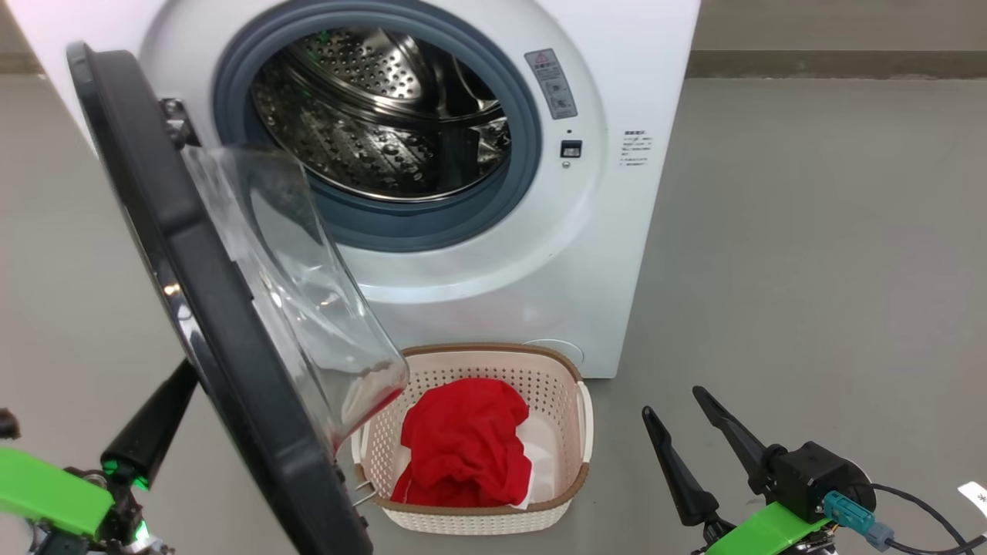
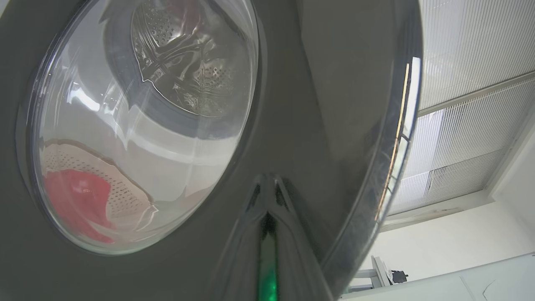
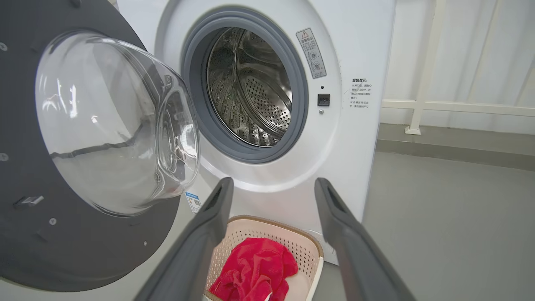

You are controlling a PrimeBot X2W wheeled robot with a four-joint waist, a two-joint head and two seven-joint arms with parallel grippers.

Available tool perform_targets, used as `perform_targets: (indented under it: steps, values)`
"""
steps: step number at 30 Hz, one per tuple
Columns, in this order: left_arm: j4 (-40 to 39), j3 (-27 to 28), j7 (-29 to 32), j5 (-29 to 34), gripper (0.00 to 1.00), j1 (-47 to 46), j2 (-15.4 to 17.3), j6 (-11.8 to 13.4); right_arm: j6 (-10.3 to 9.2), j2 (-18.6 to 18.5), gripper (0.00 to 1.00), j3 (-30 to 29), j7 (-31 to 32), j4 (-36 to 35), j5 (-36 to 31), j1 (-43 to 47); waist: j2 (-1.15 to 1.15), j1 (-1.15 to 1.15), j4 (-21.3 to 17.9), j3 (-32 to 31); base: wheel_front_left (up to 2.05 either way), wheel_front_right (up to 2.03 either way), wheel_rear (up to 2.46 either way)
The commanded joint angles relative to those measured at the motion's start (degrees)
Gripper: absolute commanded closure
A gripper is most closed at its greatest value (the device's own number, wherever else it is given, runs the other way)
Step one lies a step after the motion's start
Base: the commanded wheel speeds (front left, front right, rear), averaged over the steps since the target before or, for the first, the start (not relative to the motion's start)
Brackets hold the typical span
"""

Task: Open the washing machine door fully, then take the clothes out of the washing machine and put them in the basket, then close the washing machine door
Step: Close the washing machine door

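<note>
The left gripper [image 2: 267, 196] has its two fingers pressed together with nothing between them. In its wrist view the tips meet their own reflection on the glossy black outer face of the washing machine door [image 2: 301, 104]. The head view shows that gripper [image 1: 154, 424] from the side as a dark finger reaching behind the edge-on door [image 1: 193, 254]. The right gripper [image 1: 678, 412] hangs with its jaws spread wide and empty, above the floor and apart from the basket [image 1: 493, 348].

To the left of the right gripper's [image 3: 273, 186] fingers, its wrist view gives the door's [image 3: 25, 234] dull inner face and bulging glass bowl. The left wrist view looks through that glass from outside, blurring the clothes [image 2: 71, 196] into a red patch.

The clothes [image 1: 463, 447] lie in the basket, which stands on the floor just before the washing machine [image 1: 617, 231]. The door stands swung out, and the steel drum [image 3: 250, 92] shows bare metal in the right wrist view.
</note>
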Motion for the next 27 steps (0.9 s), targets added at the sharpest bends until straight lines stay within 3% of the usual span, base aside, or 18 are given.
perform_targets:
  steps: [1,6,8,9,10,13,14,17,27]
  values:
    - [-1.6,0.8,0.0,-0.6,1.0,-0.5,0.8,-0.2,0.36,-0.6,0.0,1.5,-0.4,-1.4,0.1,-1.1,0.0,0.0,-0.5,0.0,0.0,0.0,0.0]
    - [-1.4,1.2,-2.2,1.5,1.0,0.0,1.6,-2.6,0.36,-0.7,0.0,1.4,-0.4,-1.4,0.1,-1.0,0.0,0.0,-1.0,0.1,0.0,0.0,0.0]
    - [-0.9,1.2,-4.1,4.5,0.67,0.8,2.9,-4.7,0.36,-0.7,0.0,1.2,-0.4,-1.5,0.2,-1.0,0.0,0.0,-1.0,0.1,0.0,0.0,0.0]
    - [-0.5,1.3,-5.6,6.2,0.24,1.0,3.2,-5.8,0.36,-0.6,0.0,1.1,-0.4,-1.5,0.2,-1.0,0.0,0.0,-1.0,0.1,0.0,0.0,0.0]
    - [-0.1,1.3,-7.2,8.1,0.0,1.3,3.8,-7.1,0.36,-0.6,0.0,1.1,-0.4,-1.4,0.3,-1.0,0.0,0.0,-0.9,0.1,0.0,0.0,0.0]
    - [1.5,0.9,-12.8,14.4,0.0,1.8,5.3,-11.4,0.36,-0.5,0.0,1.1,-0.4,-1.3,0.3,-1.0,0.0,0.0,-0.6,0.1,0.0,0.0,0.0]
    - [1.5,0.9,-12.8,14.4,0.0,1.8,5.3,-11.4,0.36,-0.5,0.0,1.1,-0.4,-1.3,0.3,-1.0,0.0,0.0,-0.6,0.1,0.0,0.0,0.0]
    - [3.3,-0.2,-19.1,22.1,0.0,2.4,6.9,-14.3,0.36,-0.4,0.0,1.2,-0.4,-1.2,0.3,-1.1,0.0,0.0,-0.4,0.1,0.0,0.0,0.0]
    - [9.6,-5.4,-42.9,45.1,0.0,5.9,10.2,-16.7,0.36,-0.4,0.0,1.1,-0.4,-1.2,0.4,-1.5,0.0,0.0,-0.5,0.4,0.0,0.0,0.0]
